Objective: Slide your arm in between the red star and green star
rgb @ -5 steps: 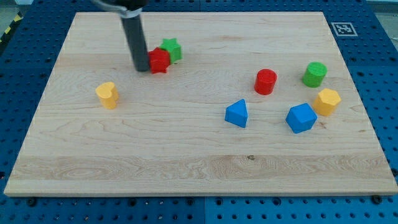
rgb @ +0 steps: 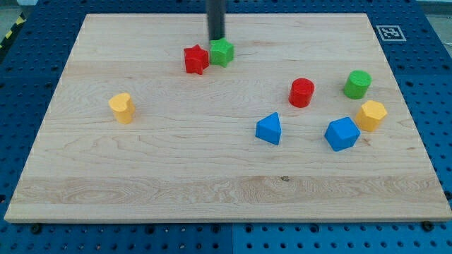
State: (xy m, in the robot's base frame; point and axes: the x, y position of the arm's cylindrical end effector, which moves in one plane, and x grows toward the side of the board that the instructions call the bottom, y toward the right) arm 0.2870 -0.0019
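Camera view: my tip (rgb: 216,38) is sitting just above the touching red star (rgb: 195,59) and green star (rgb: 222,52), needing a downward wedge; no claw is showing.

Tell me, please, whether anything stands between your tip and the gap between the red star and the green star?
Nothing visible does. My tip sits just above the green star, toward the view's top. The red star is beside it on the view's left, the two nearly touching, so the gap itself is very narrow.
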